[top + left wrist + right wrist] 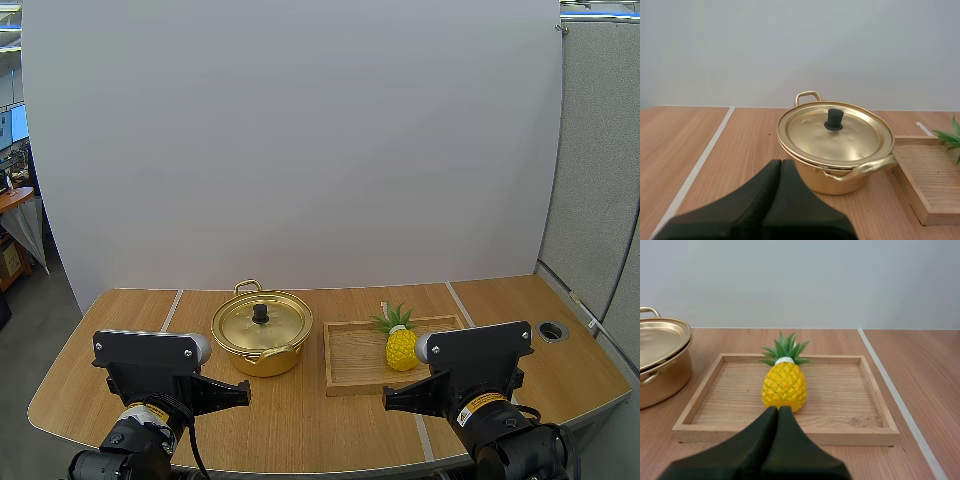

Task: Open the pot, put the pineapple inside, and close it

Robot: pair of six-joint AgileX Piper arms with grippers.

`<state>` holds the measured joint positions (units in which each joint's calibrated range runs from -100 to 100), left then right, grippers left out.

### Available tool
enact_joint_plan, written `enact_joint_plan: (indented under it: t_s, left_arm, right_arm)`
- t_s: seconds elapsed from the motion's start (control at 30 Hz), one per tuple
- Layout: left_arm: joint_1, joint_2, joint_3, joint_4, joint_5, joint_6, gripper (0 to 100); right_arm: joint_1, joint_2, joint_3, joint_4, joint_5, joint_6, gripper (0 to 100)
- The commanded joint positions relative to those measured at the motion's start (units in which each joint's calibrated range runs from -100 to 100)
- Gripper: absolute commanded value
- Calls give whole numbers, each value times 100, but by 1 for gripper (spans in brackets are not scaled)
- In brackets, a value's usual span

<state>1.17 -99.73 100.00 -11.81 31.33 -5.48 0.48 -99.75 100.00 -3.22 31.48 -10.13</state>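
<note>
Since the lid (277, 326) sits on the pot (265, 362) and the pineapple (401, 348) rests on the wooden tray (352, 360), I judge that no step is done: opening, loading and closing are all left. My left gripper (245, 395) hangs over the near table (100, 330), fingers pressed together into one wedge, with the pot at its 1 o'clock. The tray lies just beside the pot at the pot's 3 o'clock, and my right gripper (386, 402), fingers likewise pressed together, has the pineapple at its 12 o'clock.
</note>
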Motion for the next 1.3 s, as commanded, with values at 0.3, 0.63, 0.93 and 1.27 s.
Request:
enact_joint_plan:
  t_s: [0.3, 0.63, 0.93, 1.27]
  left_arm:
    - [13, -27, 0, 13, 17, -72, 0]
    - [13, -27, 0, 13, 17, -72, 0]
    - [13, -27, 0, 13, 17, -72, 0]
    - [13, -27, -1354, 91, 44, -35, 0]
  right_arm:
    - [-24, -25, 0, -11, -33, 5, 0]
    - [-24, -25, 0, -11, -33, 5, 0]
    - [-24, -25, 0, 76, -73, 5, 0]
    - [-24, -25, -799, 76, 96, 5, 0]
